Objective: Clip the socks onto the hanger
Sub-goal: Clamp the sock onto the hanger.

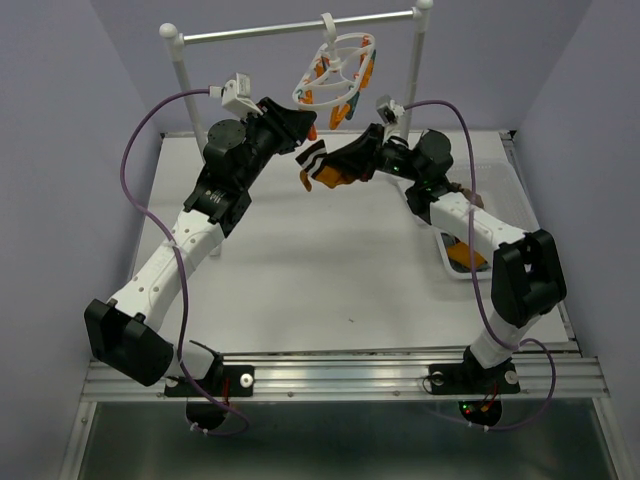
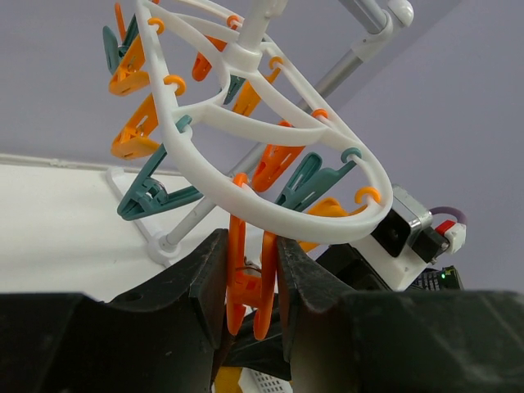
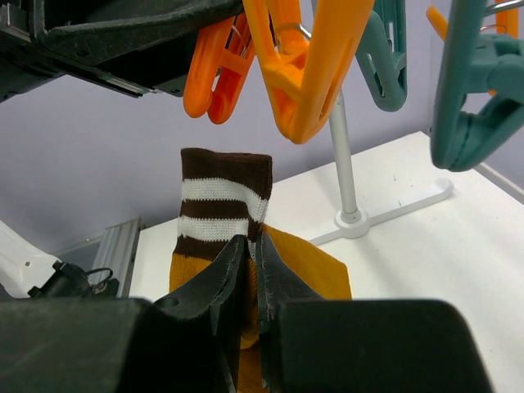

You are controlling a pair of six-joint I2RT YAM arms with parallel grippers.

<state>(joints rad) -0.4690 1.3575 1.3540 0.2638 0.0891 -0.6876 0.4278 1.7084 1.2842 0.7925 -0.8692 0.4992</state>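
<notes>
while left claw [image 2: 251,255] pinches an orange clip [image 2: 237,282], right claw [image 3: 253,264] holds sock [image 3: 223,196].

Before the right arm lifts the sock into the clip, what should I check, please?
1. Grip of right gripper on sock: ok.
2. The striped cuff points up: ok.
3. The left gripper pinches orange clip: ok.
4. Clip mouth open: cannot tell.
5. Cuff inside the clip: not ok, it sits below, apart.
6. The hanger hooks on rail: ok.
</notes>
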